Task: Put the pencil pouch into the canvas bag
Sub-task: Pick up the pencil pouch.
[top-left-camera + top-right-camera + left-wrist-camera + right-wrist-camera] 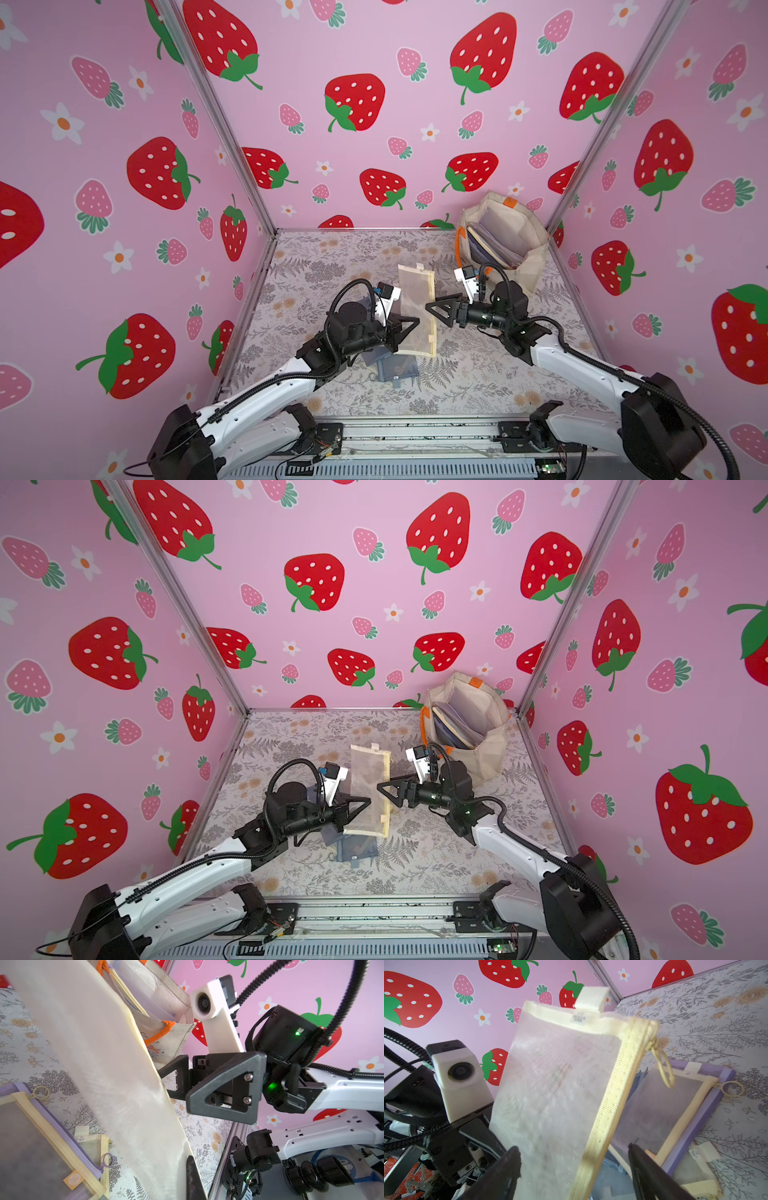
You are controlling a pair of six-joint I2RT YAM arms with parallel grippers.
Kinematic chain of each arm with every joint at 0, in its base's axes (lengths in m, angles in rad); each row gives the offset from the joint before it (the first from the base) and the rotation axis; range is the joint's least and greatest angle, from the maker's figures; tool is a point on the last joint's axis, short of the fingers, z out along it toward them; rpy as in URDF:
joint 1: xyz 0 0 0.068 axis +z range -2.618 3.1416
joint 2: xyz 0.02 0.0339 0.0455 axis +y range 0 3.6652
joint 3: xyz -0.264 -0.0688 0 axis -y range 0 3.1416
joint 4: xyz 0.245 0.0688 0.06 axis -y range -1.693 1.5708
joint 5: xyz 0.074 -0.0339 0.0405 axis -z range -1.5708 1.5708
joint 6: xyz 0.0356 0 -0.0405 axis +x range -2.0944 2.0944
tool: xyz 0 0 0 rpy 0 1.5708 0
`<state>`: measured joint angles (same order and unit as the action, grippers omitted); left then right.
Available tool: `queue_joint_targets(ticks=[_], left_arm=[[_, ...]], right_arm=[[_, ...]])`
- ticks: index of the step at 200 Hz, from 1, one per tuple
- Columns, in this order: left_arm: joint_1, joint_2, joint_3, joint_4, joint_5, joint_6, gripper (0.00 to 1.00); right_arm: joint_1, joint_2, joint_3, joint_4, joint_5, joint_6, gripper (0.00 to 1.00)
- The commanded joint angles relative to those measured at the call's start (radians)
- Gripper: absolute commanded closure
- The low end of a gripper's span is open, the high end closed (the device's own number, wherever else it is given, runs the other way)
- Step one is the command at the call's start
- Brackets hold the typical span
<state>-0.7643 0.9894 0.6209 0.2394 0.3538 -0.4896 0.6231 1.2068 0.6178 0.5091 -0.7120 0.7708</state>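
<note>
Above the floral counter (332, 266), the left claw (417, 321) clamps the mesh pencil pouch (415, 291) aloft, presenting its zipper edge to the right claw (573, 1148), jaws spread around it, apparently so that arm can carry it to the open canvas bag (528, 266) beyond.

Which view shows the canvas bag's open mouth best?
Both top views: the canvas bag stands open by the back wall, flat items visible inside. The left wrist view shows only part of its mouth, side and orange straps; the right wrist view shows none.
</note>
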Motion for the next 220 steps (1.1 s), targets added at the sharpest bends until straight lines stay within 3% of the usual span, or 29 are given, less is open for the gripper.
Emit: queue_joint_targets(ticks=[1, 90, 169, 181, 220], left_arm=[[-0.007, -0.024, 0.008, 0.071, 0.026, 0.024, 1.00], [-0.011, -0.017, -0.020, 0.143, 0.050, -0.004, 1.00], [-0.010, -0.018, -0.052, 0.183, 0.038, -0.014, 1.00], [-0.010, -0.017, -0.054, 0.177, 0.030, -0.013, 1.00], [-0.010, -0.019, -0.067, 0.175, -0.015, -0.018, 1.00]], right_arm=[[-0.004, 0.015, -0.011, 0.087, -0.026, 0.044, 0.17], [0.037, 0.075, 0.025, 0.283, -0.076, 0.139, 0.31], [0.037, 0.077, 0.015, 0.373, -0.097, 0.198, 0.31], [0.037, 0.071, 0.016, 0.371, -0.095, 0.194, 0.38], [0.038, 0.055, 0.019, 0.319, -0.087, 0.160, 0.75]])
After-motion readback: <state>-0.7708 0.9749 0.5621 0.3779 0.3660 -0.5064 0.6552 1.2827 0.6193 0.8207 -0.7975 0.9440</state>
